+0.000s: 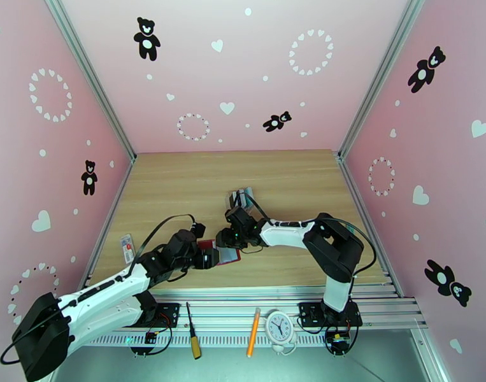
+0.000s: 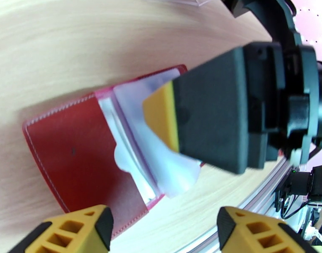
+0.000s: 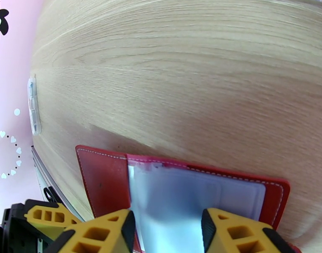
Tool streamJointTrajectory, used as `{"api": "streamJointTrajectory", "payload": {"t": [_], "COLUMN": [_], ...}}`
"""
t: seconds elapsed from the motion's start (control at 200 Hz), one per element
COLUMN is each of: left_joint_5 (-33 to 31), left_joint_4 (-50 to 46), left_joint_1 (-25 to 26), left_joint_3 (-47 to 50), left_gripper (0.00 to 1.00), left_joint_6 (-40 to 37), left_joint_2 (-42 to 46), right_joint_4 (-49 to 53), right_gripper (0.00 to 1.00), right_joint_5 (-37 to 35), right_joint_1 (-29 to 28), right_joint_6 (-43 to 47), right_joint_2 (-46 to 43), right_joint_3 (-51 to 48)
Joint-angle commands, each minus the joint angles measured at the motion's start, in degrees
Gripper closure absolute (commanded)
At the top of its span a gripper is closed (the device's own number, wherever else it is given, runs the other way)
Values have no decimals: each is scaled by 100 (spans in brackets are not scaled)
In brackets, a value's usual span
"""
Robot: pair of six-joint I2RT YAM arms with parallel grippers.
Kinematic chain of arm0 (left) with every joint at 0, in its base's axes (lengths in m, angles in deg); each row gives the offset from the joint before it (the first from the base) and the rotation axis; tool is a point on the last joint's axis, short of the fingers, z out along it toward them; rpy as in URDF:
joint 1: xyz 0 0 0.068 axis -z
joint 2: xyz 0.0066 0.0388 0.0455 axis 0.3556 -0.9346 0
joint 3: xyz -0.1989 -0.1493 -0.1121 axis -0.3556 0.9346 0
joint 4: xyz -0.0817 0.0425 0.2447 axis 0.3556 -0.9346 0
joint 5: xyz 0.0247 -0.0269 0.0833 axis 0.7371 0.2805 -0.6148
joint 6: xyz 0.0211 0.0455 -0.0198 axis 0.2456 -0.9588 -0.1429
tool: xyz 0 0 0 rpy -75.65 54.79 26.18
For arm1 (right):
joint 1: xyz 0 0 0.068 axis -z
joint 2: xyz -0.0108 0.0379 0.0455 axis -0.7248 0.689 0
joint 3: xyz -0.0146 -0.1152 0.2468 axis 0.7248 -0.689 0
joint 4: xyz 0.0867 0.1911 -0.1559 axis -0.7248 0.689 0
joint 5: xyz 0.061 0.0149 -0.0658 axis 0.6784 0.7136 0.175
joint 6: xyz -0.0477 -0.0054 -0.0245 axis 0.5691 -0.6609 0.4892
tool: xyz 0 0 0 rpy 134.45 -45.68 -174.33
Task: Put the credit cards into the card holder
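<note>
Bright, even; wrist cams blurry w/ fisheye.

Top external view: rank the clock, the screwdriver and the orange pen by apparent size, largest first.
1. Clock, clearly the broadest.
2. Screwdriver and orange pen: both thin and nearly alike in length, too close to rank.

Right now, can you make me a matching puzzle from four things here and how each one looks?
Things:
1 wallet
2 clock
3 rack
4 screwdriver

Looks:
a clear, mid-table
b yellow handle
c red, lying open
d white, round

Pairs: 1-c, 2-d, 3-a, 4-b
</note>
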Motion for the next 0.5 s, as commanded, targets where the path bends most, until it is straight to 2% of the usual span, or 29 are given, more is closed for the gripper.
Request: {"api": "streamJointTrajectory", "payload": {"t": [0.0, 0.23, 0.496], "left_joint_5": [84, -7, -720], "left_joint_4": [17, 202, -385], "left_joint_1": [148, 301, 303], "left_joint_3": [112, 79, -293], "left_gripper": [29, 29, 30], "left_joint_6": [151, 207, 74], "left_joint_2": [46, -672, -1355], "right_joint_4": [335, 319, 290], "right_gripper": [51, 51, 51], "right_joint_5": [-243, -245, -296], "right_joint_1": [90, 106, 176], "right_joint_6": [-69, -82, -123], "right_joint_2": [-49, -78, -188], "right_joint_3": [-216, -248, -431]}}
